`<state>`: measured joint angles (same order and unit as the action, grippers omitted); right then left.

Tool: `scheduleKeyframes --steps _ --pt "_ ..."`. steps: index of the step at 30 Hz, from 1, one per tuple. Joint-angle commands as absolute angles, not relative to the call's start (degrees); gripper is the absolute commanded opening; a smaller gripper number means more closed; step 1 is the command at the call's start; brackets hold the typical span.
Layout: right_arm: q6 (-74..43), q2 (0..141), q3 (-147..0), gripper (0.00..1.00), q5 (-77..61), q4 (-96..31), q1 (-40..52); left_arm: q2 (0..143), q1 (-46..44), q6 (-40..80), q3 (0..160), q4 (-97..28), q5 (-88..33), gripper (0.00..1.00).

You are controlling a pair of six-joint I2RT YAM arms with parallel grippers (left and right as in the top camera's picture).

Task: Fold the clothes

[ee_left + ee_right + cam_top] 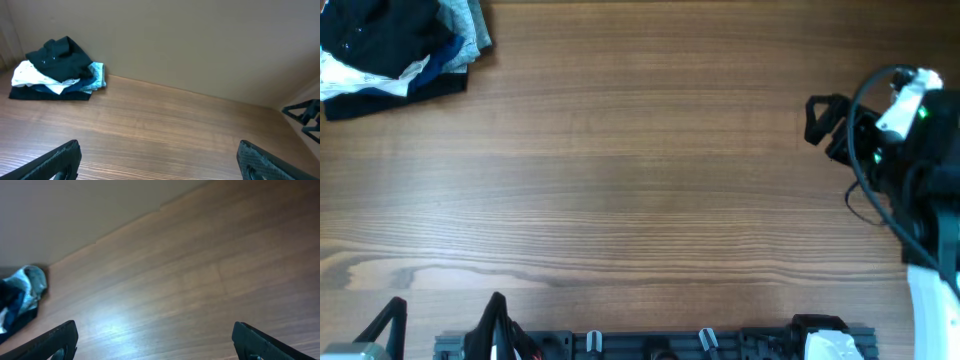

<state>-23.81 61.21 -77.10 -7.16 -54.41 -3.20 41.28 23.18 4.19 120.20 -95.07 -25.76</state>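
Observation:
The clothes (378,32) are a black garment lying crumpled on top of a heap at the table's far left corner. They also show in the left wrist view (59,59), and only the heap's edge shows in the right wrist view. My left gripper (445,320) is at the near left edge, open, with bare wood between its fingers (159,161). My right gripper (817,120) hovers near the right edge, open and holding nothing (155,341). Both grippers are far from the clothes.
Under the black garment, the heap (420,72) holds white, light-blue and navy garments. A plain wall (200,40) runs behind the wooden table (640,180). The arms' base rail (660,345) lines the near edge. A cable loops over the right arm (910,150).

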Motion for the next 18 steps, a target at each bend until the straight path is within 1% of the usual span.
scheduleKeyframes --steps 1,8,12,18 --pt "-25.5 64.7 -77.0 1.00 -5.7 -54.3 -3.0 41.2 22.8 3.2 119.7 -94.8 -24.6 1.00" --pt "-28.2 67.5 -77.0 1.00 -6.0 -52.9 -3.0 41.2 22.8 3.2 119.7 -95.0 -24.6 1.00" --pt "-28.7 65.6 -77.0 1.00 -6.6 -51.2 -3.0 41.2 22.8 3.2 119.7 -95.0 -24.6 1.00" --pt "-28.7 61.4 -77.0 1.00 -11.1 -51.2 -3.0 41.2 22.8 3.2 119.7 -95.0 -24.6 1.00"
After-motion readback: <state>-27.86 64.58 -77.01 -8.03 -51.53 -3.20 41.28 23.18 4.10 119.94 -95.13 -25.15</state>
